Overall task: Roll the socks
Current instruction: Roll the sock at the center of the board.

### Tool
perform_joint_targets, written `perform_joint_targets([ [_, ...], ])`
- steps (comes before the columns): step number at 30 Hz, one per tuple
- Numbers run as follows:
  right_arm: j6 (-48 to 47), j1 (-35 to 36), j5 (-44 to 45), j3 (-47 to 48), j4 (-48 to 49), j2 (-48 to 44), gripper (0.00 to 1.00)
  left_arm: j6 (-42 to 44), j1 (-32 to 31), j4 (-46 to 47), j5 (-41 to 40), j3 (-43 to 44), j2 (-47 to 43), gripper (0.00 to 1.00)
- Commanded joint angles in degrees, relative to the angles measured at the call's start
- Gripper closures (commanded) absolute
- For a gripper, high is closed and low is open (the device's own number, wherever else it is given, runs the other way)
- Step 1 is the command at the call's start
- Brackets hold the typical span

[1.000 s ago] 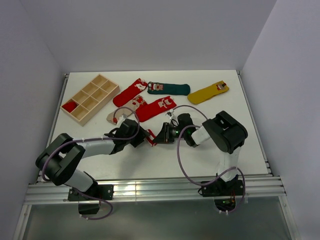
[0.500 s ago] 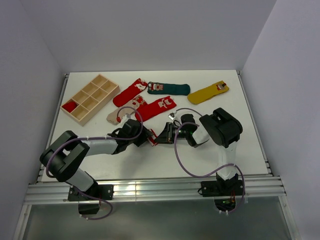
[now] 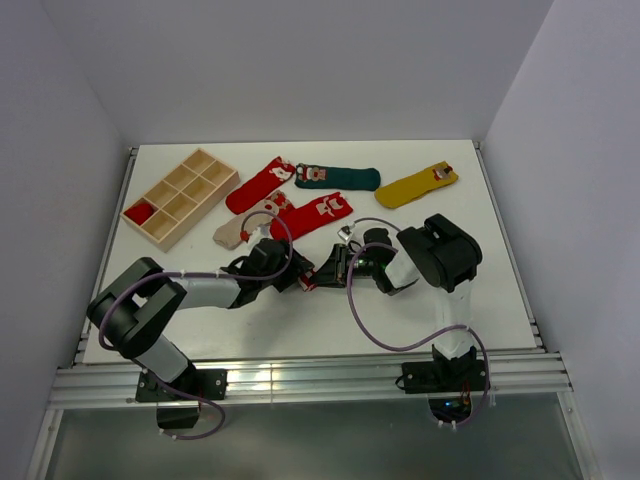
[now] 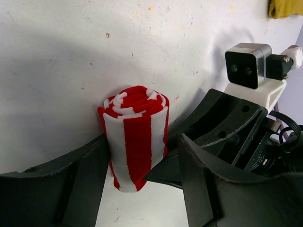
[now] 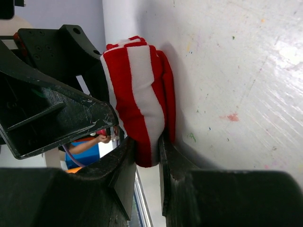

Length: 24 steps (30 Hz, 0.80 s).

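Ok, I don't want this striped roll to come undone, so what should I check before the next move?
1. Striped roll wound tight: ok, its spiral end looks compact.
2. Right gripper pinching the roll: ok, both fingers clamp its lower end.
3. Left gripper gripping the roll: not ok, its jaws stand open around it, one finger touching, the other apart.
4. Loose tail tucked in: cannot tell, that side is hidden.
5. Wooden tray has a free compartment: ok, only one corner compartment holds a red item.
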Motion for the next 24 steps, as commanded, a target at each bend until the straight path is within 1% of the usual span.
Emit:
perform_joint_targets([
  [1,-2.2,-0.6,3.0,-2.2,-8.1,5.0,1.00,0.8,-1.0,-7.9,-0.9,-0.4,2.6,0.36],
  [6,-1.4,-1.0,2.9,-2.3,-7.2,5.6,1.00,-0.7,-1.2,-12.7,-2.8,0.3,2.1,0.35],
  [9,-1.5,-0.9,3.2,-2.4,-7.4,5.5,1.00,-1.1,-1.2,-16.6,-3.3,2.1,3.3,0.37],
  [15,-2.5,-1.1,3.9,-2.2,-9.3,4.6,1.00,-1.0,-1.6,-21.0,-3.0,5.5,7.0,0.43],
  [18,-3.8,-1.1,4.8,-2.2,-11.2,3.9,1.00,-0.7,-1.8,-22.8,-2.5,7.3,9.1,0.48],
  [20,-4.6,-1.1,5.1,-1.9,-12.7,3.4,1.00,-0.6,-1.8,-25.0,-2.3,9.4,11.0,0.54],
  [21,-4.8,-1.0,5.3,-1.9,-12.9,3.3,1.00,-0.2,-1.8,-25.9,-2.3,10.1,11.7,0.61],
  [23,-4.9,-1.0,5.6,-2.0,-13.2,2.8,1.00,0.1,-2.1,-27.7,-2.5,12.4,13.4,0.67],
  [24,-5.0,-1.1,5.9,-2.0,-13.4,2.6,0.98,0.5,-2.5,-29.4,-2.7,13.8,13.9,0.70],
])
